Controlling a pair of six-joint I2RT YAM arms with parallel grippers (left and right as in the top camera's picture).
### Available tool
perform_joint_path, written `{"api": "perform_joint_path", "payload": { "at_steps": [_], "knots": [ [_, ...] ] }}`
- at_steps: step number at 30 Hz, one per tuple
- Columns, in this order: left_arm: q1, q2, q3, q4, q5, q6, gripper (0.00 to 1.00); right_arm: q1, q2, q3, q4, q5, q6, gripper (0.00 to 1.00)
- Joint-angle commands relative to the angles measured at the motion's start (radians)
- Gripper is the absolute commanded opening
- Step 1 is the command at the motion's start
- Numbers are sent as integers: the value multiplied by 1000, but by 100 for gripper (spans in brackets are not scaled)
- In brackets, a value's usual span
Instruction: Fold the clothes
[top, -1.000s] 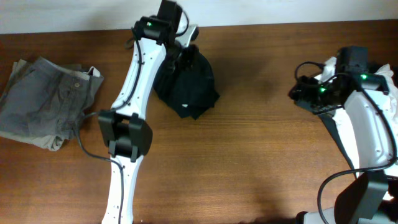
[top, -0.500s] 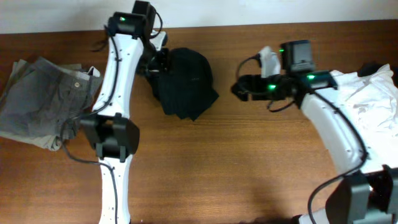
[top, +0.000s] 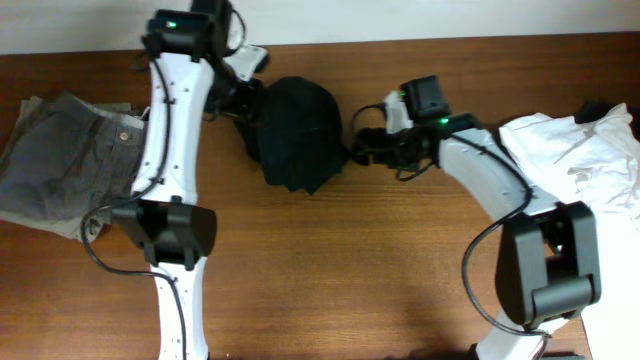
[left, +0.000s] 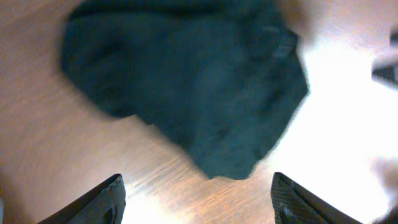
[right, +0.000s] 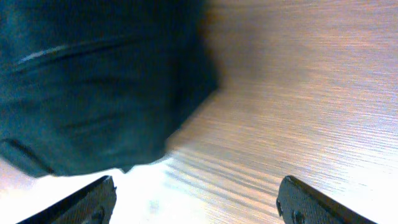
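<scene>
A crumpled black garment (top: 297, 130) lies on the wooden table (top: 400, 260) at the back middle. My left gripper (top: 246, 97) hovers at its left edge, open and holding nothing. In the left wrist view the black garment (left: 193, 81) fills the upper frame, ahead of the open left gripper (left: 199, 202), with bare wood between the fingers. My right gripper (top: 362, 146) sits at the garment's right edge, also open. The right wrist view has the black garment (right: 93, 81) at upper left, beyond the empty right gripper (right: 199, 202).
Folded grey shorts (top: 65, 165) lie at the table's left edge. A rumpled white garment (top: 575, 160) lies at the right edge. The wall runs along the table's back edge just behind the left arm.
My left gripper has opened, let go of the black garment and drawn back to the left. The right arm has swung left from the white garment to the black garment's right edge.
</scene>
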Motion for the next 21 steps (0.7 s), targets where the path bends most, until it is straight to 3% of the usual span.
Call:
{"api": "perform_joint_path", "payload": {
  "at_steps": [1, 3, 5, 7, 8, 9, 11, 14, 20, 21],
  "knots": [
    [-100, -18, 0, -1, 58, 318, 74, -134, -90, 2, -63, 32, 23, 87],
    [-147, -18, -29, 10, 9, 435, 76, -213, -126, 2, -127, 28, 18, 88],
    [-173, -18, -79, 38, -35, 482, 86, -264, -145, 2, -171, 25, -8, 87],
    [-194, -18, -151, 92, -37, 515, 87, -291, -147, 2, -196, 25, -24, 87],
    [-208, -18, -214, 143, -42, 529, 94, -299, -146, 2, -206, 25, -34, 87],
    [-219, -18, -270, 193, -77, 528, 94, -300, -146, 2, -212, 25, -34, 87],
    [-245, -18, -430, 358, -304, 462, 94, -298, -146, 2, -219, 24, -34, 88],
    [-252, -18, -552, 491, -473, 387, 89, -298, -146, 2, -232, 25, -34, 88],
    [-231, -14, -589, 604, -474, 388, 89, -298, -146, 2, -233, 25, -34, 88],
    [-224, -11, -592, 611, -474, 387, 78, -298, -146, 2, -234, 25, -34, 87]
  ]
}}
